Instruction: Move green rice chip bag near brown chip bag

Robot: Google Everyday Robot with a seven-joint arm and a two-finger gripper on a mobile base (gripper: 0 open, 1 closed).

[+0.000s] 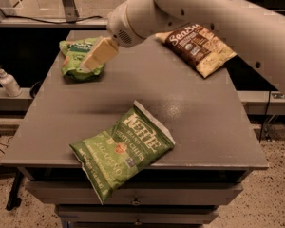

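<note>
The green rice chip bag lies at the far left of the grey table. The brown chip bag, dark brown on top with white "Sea Salt" lettering and tan below, lies at the far right. My gripper is cream-coloured and hangs right over the green rice chip bag, covering its right part. My white arm reaches in from the upper right.
A larger green Kettle chip bag lies at the table's front edge, with one corner hanging over it. A white pump bottle stands on a ledge left of the table. Drawers sit under the tabletop.
</note>
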